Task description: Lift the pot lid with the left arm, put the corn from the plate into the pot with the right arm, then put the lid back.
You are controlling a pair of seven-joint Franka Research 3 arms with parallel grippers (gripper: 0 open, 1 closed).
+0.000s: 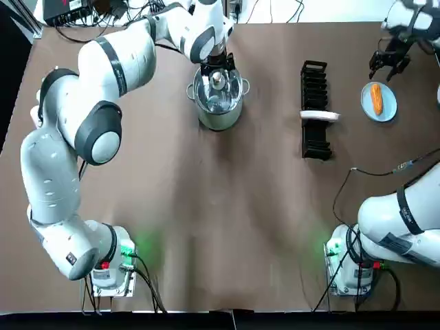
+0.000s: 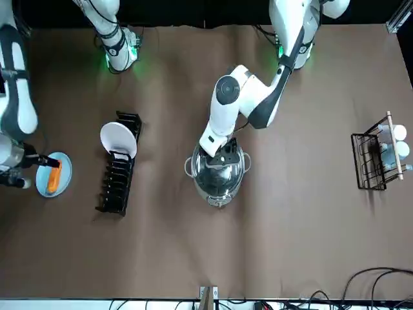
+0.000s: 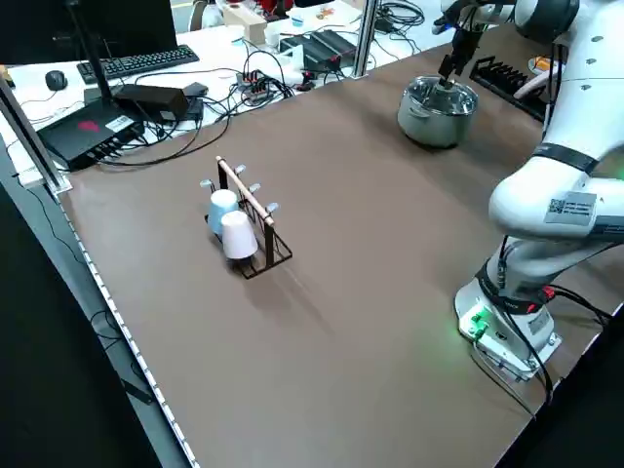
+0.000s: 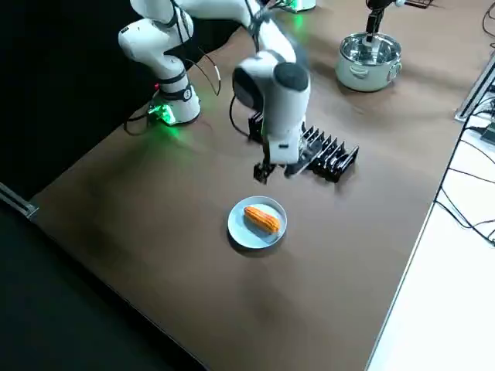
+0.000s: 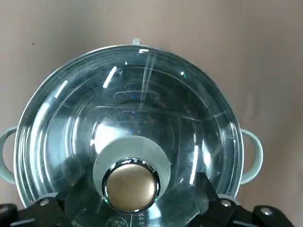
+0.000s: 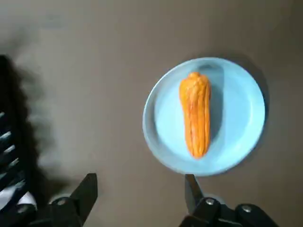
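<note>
Left jaws hang over pot (image 3: 435,117)

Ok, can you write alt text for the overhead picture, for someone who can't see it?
Seen from above on a brown table, the left gripper is open over the lid of a steel pot. Far to the right, the right gripper hangs open beside a blue plate holding corn, with a black rack between.

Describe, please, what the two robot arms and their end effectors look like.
The left arm and the right arm have glossy white rounded links with dark grey joint bands, green-lit bases and black cables. The left arm carries a small square code label. The left end effector and right end effector are black.
</note>
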